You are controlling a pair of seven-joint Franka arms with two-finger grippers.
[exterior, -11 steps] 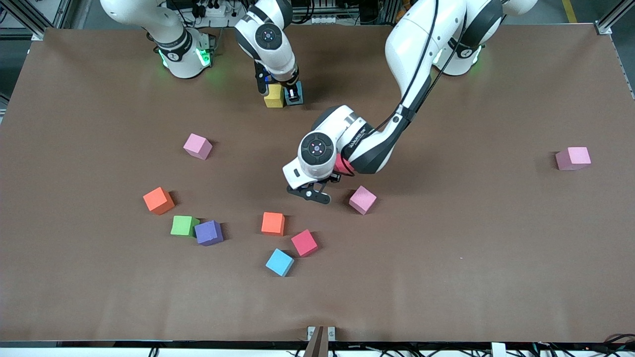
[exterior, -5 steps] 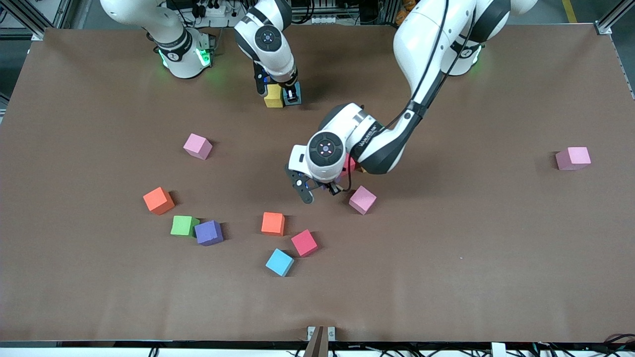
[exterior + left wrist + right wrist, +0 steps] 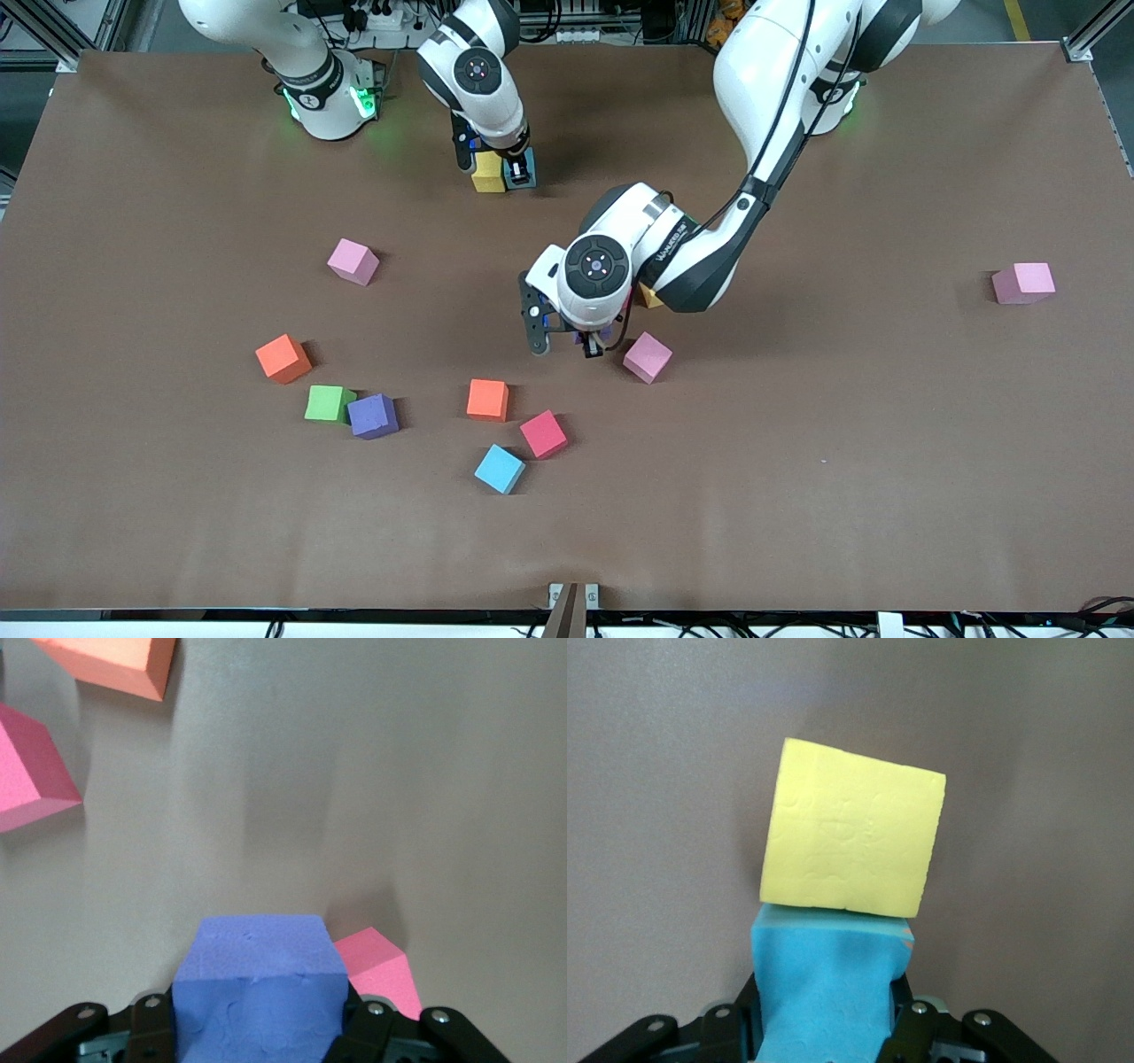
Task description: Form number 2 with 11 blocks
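My left gripper (image 3: 564,341) is shut on a purple block (image 3: 257,992) and hangs well above the middle of the table, beside a pink block (image 3: 647,357). That pink block (image 3: 376,970) shows close to the held cube in the left wrist view. My right gripper (image 3: 516,168) is shut on a light blue block (image 3: 824,992) near the robots' bases. This block touches a yellow block (image 3: 850,842) standing on the table (image 3: 797,461). Other blocks lie scattered. The number 2 is not in view.
Loose blocks: pink (image 3: 353,261), orange (image 3: 283,358), green (image 3: 329,403), purple (image 3: 373,416), orange (image 3: 487,400), red (image 3: 543,433), light blue (image 3: 500,469). A pink one (image 3: 1023,283) sits toward the left arm's end. An orange-yellow block (image 3: 651,297) peeks from under the left arm.
The left gripper has turned about its wrist and shifted a little toward the pink block, with the purple block in it. The right gripper has barely moved.
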